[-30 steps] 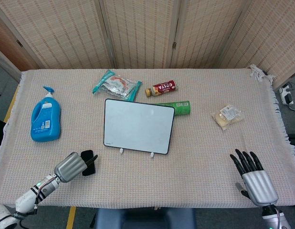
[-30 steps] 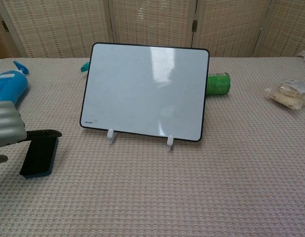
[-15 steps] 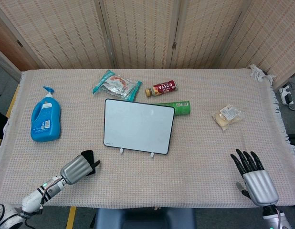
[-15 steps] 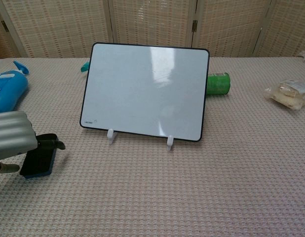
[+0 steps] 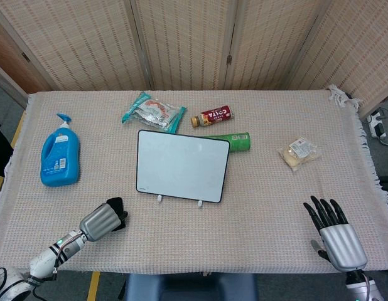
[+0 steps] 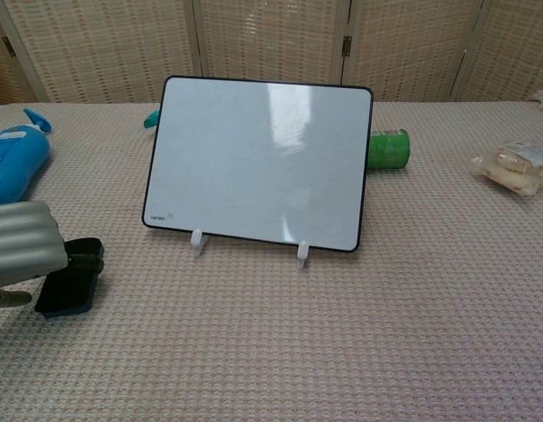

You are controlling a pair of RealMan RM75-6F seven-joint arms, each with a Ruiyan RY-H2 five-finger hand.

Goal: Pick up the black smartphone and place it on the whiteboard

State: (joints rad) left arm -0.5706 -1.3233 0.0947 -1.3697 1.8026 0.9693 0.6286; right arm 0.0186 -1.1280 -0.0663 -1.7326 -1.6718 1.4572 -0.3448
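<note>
The black smartphone (image 5: 116,211) (image 6: 69,286) lies flat on the woven cloth near the front left, mostly covered in the head view. My left hand (image 5: 103,219) (image 6: 25,251) sits over it, dark fingers (image 6: 83,255) curled down on its far end and the thumb at its left side. The whiteboard (image 5: 181,165) (image 6: 258,163) stands tilted on two small white feet at mid-table, to the right of and beyond the phone. Near the front right edge my right hand (image 5: 335,235) hovers with fingers spread and holds nothing; the chest view does not show it.
A blue detergent bottle (image 5: 59,157) lies at the left. Behind the whiteboard are a teal snack packet (image 5: 153,111), a brown drink bottle (image 5: 213,116) and a green can (image 5: 235,142). A wrapped food packet (image 5: 299,153) lies at the right.
My left hand's fingers, stretched out over the phone a second ago, have curled down onto its far end, and the hand has shifted slightly right. The right hand is still.
</note>
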